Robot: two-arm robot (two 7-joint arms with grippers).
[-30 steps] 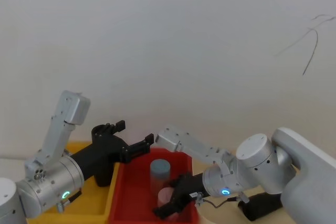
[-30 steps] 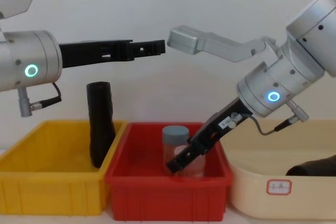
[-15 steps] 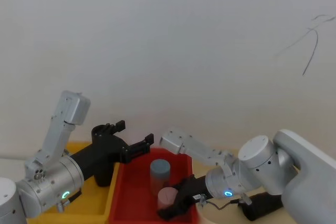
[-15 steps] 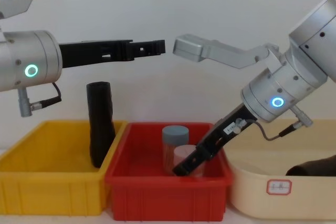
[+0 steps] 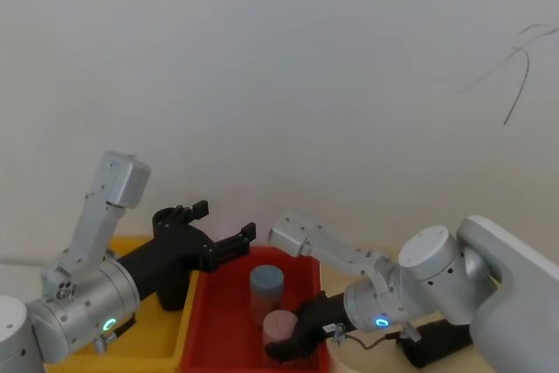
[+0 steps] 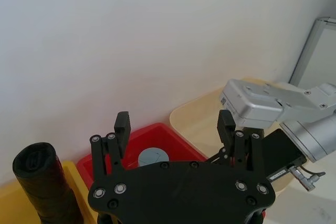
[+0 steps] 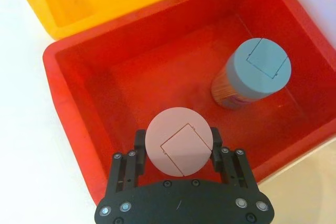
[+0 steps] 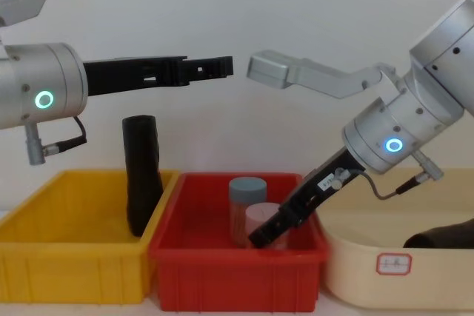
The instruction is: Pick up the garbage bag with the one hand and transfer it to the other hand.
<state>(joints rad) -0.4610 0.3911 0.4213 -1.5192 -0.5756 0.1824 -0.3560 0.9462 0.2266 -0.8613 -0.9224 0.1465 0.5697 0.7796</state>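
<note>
One garbage bag (image 8: 142, 175) upright beneath raised left gripper (image 8: 222, 66)

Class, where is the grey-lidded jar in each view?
Head view: grey-lidded jar, low centre, in the red bin.
Left wrist view: jar in that bin, beyond the left pincer.
Right wrist view: jar beside the pink-lidded jar.
Chest view: jar behind the pink-lidded one.
Shared landmark: red bin.

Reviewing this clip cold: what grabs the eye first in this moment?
The right gripper reaches down into the red bin, its fingers either side of a pink-lidded jar beside a grey-lidded jar. The left gripper hangs open, high above the bins, while a black garbage bag roll stands upright and untouched in the yellow bin.
</note>
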